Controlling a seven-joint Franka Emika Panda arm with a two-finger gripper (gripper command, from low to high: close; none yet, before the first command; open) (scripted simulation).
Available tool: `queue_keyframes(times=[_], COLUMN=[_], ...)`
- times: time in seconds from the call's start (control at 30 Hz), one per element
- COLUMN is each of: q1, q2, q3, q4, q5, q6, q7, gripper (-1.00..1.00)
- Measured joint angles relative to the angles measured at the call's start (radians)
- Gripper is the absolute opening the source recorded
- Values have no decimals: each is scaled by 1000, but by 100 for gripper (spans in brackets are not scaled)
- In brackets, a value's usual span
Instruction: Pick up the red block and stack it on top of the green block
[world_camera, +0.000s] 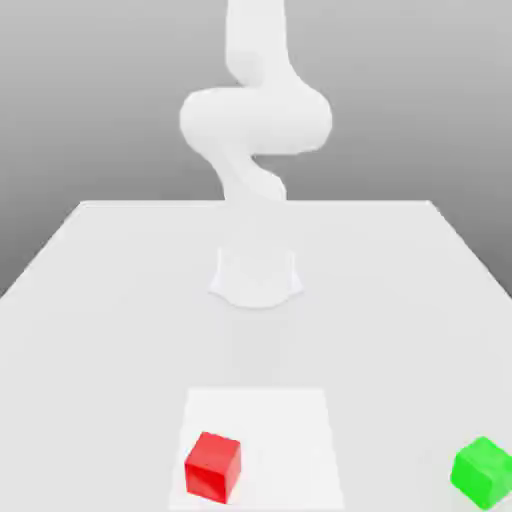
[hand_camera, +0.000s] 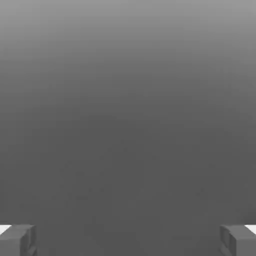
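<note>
A small red block (world_camera: 213, 466) sits on the white table near its front edge, inside a paler square patch (world_camera: 262, 420). Far off toward the exterior view's right, also by the front edge, rests the green block (world_camera: 483, 470). The two cubes are well apart. The white arm (world_camera: 255, 120) rises from its base (world_camera: 256, 277) at the table's middle and goes up out of the picture. In the hand view my gripper (hand_camera: 128, 240) is open, its two grey fingertips (hand_camera: 17, 240) standing wide apart with nothing between them against a plain grey background.
The white table (world_camera: 120, 300) stretches wide around the arm's base, with its back edge behind the arm and side edges slanting outward. A grey backdrop lies beyond it.
</note>
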Motion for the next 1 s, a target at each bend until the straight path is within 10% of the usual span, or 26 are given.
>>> queue_keyframes(times=[0.93, 0.97, 1.0], q1=[-91, -91, -91], q2=[1021, 1057, 1057], q3=[-5, -5, -5], q4=[-177, -172, -172], q5=[4, 4, 4], q6=[474, 504, 504], q7=[199, 199, 199], gripper=[0, -100, -100])
